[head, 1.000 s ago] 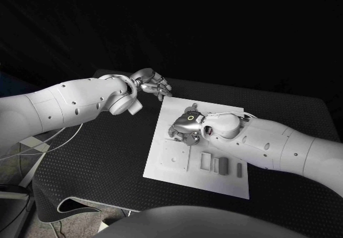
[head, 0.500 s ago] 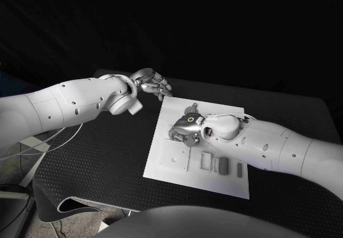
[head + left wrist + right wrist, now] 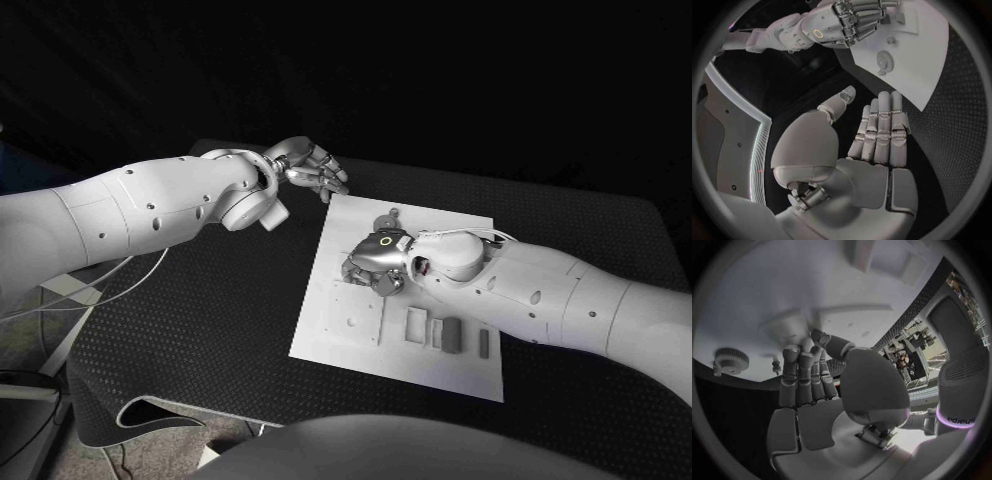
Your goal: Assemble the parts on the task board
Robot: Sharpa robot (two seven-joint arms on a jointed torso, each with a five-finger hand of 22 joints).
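Right hand [image 3: 378, 260] rests fingers-down on the task board [image 3: 332, 340] near its middle; whether it holds a part is unclear. Left hand [image 3: 307, 168] hovers open, holding nothing, off the board's far-left corner, so the right is nearer.

Matt white task board [image 3: 325, 330], textured black table [image 3: 188, 330]

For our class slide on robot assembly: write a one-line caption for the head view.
Right hand reaches down onto the white task board beside grey parts, while the left hand hovers open off the board's far corner.

Left hand [image 3: 307, 168] open, right hand [image 3: 378, 258] downturned
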